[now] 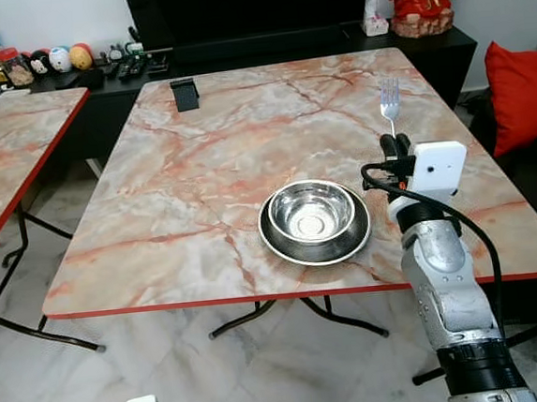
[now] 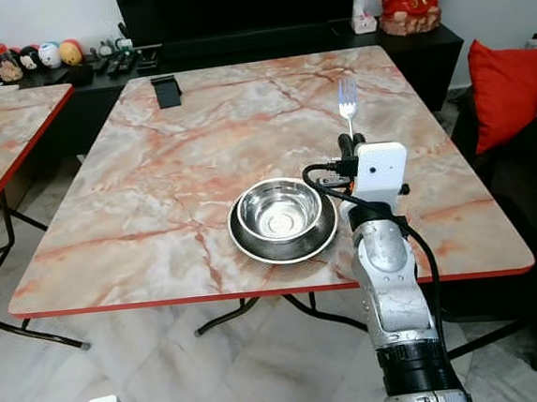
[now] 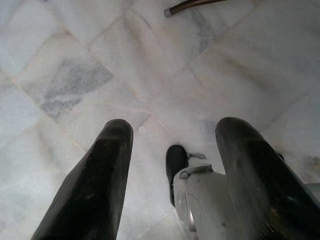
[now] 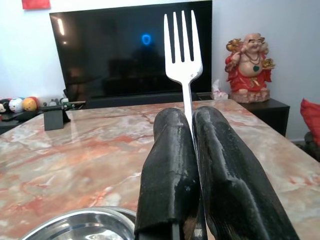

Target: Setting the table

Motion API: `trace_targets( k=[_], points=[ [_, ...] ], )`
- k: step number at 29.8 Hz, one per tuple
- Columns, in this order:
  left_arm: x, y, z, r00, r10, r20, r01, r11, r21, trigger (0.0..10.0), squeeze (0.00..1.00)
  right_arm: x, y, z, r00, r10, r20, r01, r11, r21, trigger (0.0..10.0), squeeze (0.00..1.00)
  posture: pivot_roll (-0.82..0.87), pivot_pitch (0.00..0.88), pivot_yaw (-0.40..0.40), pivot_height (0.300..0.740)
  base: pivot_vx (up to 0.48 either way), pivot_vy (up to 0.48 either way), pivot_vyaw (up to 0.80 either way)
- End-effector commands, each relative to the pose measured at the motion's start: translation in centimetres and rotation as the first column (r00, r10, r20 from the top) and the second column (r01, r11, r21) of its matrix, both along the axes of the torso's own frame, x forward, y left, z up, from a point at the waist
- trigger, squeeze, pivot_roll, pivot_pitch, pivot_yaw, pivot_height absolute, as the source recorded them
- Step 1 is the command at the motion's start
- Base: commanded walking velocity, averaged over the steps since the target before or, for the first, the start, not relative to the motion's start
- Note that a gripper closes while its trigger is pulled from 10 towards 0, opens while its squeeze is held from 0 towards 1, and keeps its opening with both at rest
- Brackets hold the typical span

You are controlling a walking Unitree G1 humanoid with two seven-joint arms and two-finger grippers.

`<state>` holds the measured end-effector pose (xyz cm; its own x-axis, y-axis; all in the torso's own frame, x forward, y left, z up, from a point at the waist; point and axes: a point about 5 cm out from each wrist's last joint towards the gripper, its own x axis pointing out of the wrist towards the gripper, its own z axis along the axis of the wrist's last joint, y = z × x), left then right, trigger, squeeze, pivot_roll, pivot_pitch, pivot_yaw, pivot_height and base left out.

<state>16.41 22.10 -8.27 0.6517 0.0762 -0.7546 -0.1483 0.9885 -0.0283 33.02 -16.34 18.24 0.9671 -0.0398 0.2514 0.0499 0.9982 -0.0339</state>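
Right gripper: the right gripper (image 4: 192,150) is raised over the right part of the table, just right of the bowls, its 2 black fingers (image 4: 170,170) pressed together on the handle of a silver metal fork (image 4: 183,45).
Fork: held upright, 4 tines pointing up, clear of the tabletop; in the head views it stands above the gripper at the table's right side (image 1: 390,101).
Bowls: 2 round stainless-steel bowls (image 1: 313,218), the smaller nested in the wider one, sit near the near edge of the table, right of centre.
Table: a rectangular tabletop with a pink-orange marble pattern and a red edge (image 1: 202,188), on dark folding legs.
Left gripper: the left gripper (image 3: 172,165) hangs low over the white marble floor tiles (image 3: 75,75), its 2 fingers spread apart with nothing between them.
Far side: a small black stand (image 1: 184,94) sits on the far left of the table; behind it a black television (image 4: 130,50) and a red-robed laughing figurine (image 4: 249,67).
Right: a red cushion (image 1: 523,94).
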Motion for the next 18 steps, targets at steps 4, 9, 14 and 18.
trace_targets(
  k=[4,9,14,18],
  points=[
    [-0.9,0.6,-0.3,0.999,0.015,-0.034,-0.014,1.000,0.011,10.0,0.00,0.3,-0.3,0.7,1.000,-0.009,0.016,0.009,1.000,0.000,10.0,0.00,-0.10,0.000,0.075,0.740,0.000,0.000,0.00],
    [-2.4,2.0,-0.5,0.996,0.063,-0.057,-0.061,0.997,0.042,10.0,0.00,0.3,-1.1,0.8,0.999,-0.029,0.021,0.029,1.000,-0.011,10.0,0.00,-0.10,0.000,0.073,0.740,0.000,0.000,0.00],
    [-3.4,2.6,-0.6,0.995,0.079,-0.067,-0.076,0.996,0.051,10.0,0.00,0.4,-1.3,0.9,0.999,-0.034,0.020,0.034,0.999,-0.018,10.0,0.00,-0.09,0.000,0.069,0.740,0.053,0.000,0.00],
    [-3.5,2.6,-0.7,0.995,0.079,-0.064,-0.076,0.996,0.048,10.0,0.00,0.5,-1.2,1.0,0.999,-0.033,0.021,0.033,0.999,-0.018,10.0,0.00,-0.09,0.000,0.067,0.740,0.272,0.000,0.00]
  ],
)
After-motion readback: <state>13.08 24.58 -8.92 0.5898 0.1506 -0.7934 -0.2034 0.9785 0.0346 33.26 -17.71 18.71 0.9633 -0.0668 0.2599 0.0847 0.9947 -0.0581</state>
